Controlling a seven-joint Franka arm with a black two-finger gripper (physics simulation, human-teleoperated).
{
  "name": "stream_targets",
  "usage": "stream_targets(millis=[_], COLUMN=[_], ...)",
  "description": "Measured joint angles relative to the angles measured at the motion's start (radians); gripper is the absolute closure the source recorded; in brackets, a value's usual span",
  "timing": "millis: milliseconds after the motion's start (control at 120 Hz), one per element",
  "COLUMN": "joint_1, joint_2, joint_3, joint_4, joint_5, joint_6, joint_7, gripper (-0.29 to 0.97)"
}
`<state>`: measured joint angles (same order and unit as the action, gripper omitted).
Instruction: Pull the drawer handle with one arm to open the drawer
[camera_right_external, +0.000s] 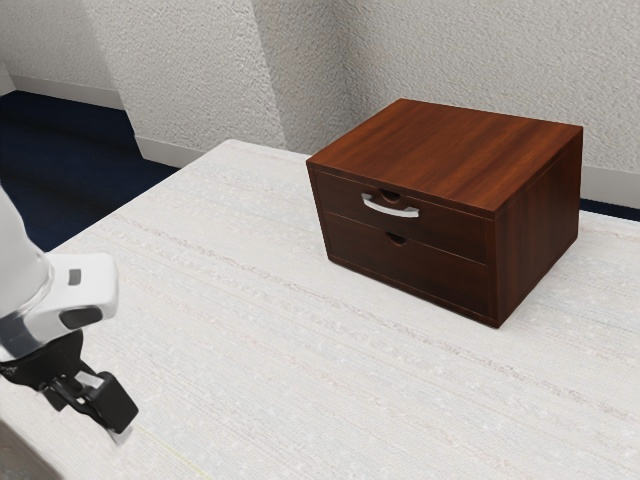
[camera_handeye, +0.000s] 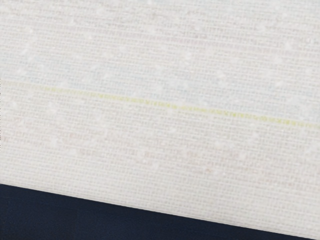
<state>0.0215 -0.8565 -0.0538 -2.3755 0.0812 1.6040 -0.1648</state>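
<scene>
A dark wooden cabinet (camera_right_external: 455, 205) with two drawers stands on the white table (camera_right_external: 280, 330), toward the exterior view's right. The upper drawer (camera_right_external: 405, 212) carries a curved silver handle (camera_right_external: 390, 208) and sits flush with the cabinet front. The lower drawer (camera_right_external: 405, 262) is also flush and has just a small notch. My gripper (camera_right_external: 92, 405) hangs low over the table's near corner at the exterior view's lower left, far from the cabinet. Its black fingers (camera_right_external: 112, 402) stand apart with nothing between them.
A wide stretch of bare tabletop lies between my gripper and the cabinet. The table edge (camera_handeye: 150, 210) runs just under my hand, with dark blue floor (camera_handeye: 75, 222) beyond it. A faint yellow line (camera_handeye: 160, 106) crosses the cloth. White walls stand behind the cabinet.
</scene>
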Motion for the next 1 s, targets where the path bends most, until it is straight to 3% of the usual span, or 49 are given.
stream_targets(millis=[133,283,408,533,667,800,883,1000], joint_1=[-0.008,-0.033,0.003,0.07,0.109,0.088,0.073,0.071], joint_2=[0.002,0.018,0.14,0.251,0.278,0.309,0.398,0.577], joint_3=[0.019,0.023,0.02,-0.036,-0.074,-0.065,-0.064,-0.063], joint_4=[-0.006,-0.011,0.07,0.147,0.157,0.146,0.175,0.328], joint_5=[-0.007,-0.099,-0.123,-0.12,-0.108,-0.103,-0.102,-0.101], joint_6=[0.012,-0.005,0.092,0.183,0.252,0.364,0.449,0.522], joint_7=[-0.027,-0.007,0.227,0.507,0.75,0.948,1.059,1.19], gripper=[0.0,0.0,0.0,0.0,0.0,0.0,0.0,0.0])
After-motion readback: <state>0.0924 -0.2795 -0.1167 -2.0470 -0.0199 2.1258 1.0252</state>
